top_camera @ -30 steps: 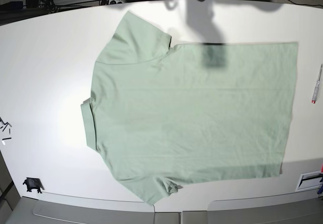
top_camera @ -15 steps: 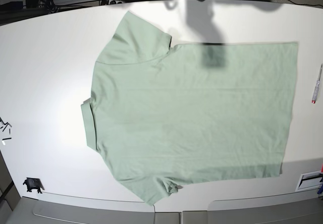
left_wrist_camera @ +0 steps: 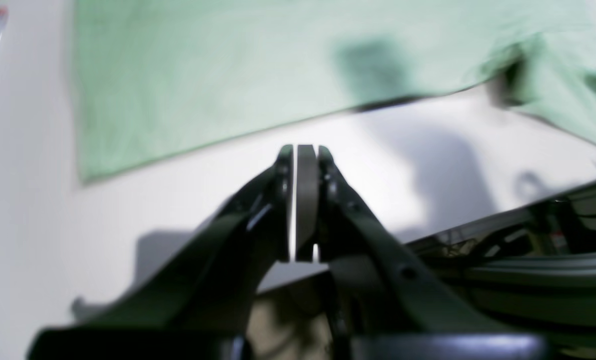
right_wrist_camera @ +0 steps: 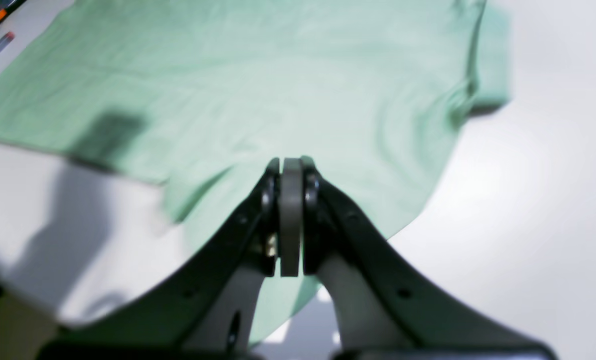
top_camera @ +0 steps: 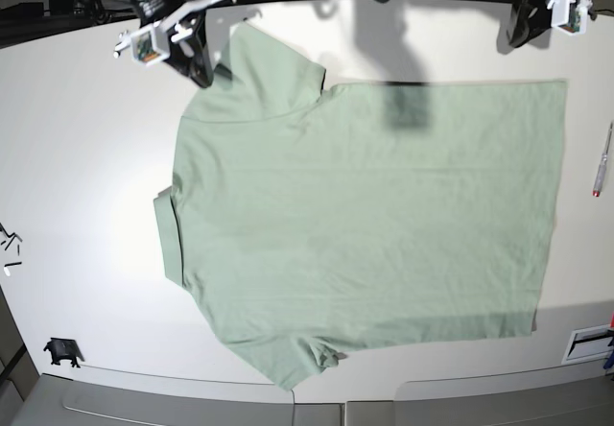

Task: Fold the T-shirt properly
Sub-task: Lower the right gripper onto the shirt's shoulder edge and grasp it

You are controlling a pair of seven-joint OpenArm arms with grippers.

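White table, one shirt, some clutter at the edges

The white table (top_camera: 86,157) has the T-shirt (top_camera: 365,224) spread flat across its middle, collar pointing left and hem to the right. A pen (top_camera: 602,160) lies just off the hem near the right edge, some small dark bits (top_camera: 10,244) sit at the left edge, and a little black clip-like thing (top_camera: 61,352) is at the near-left corner.

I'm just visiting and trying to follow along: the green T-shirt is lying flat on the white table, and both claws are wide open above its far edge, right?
Not quite. The T-shirt does lie flat on the white table, but both claws are shut, not open. The left gripper in the left wrist view and the right gripper in the right wrist view each show fingers pressed together, holding nothing.
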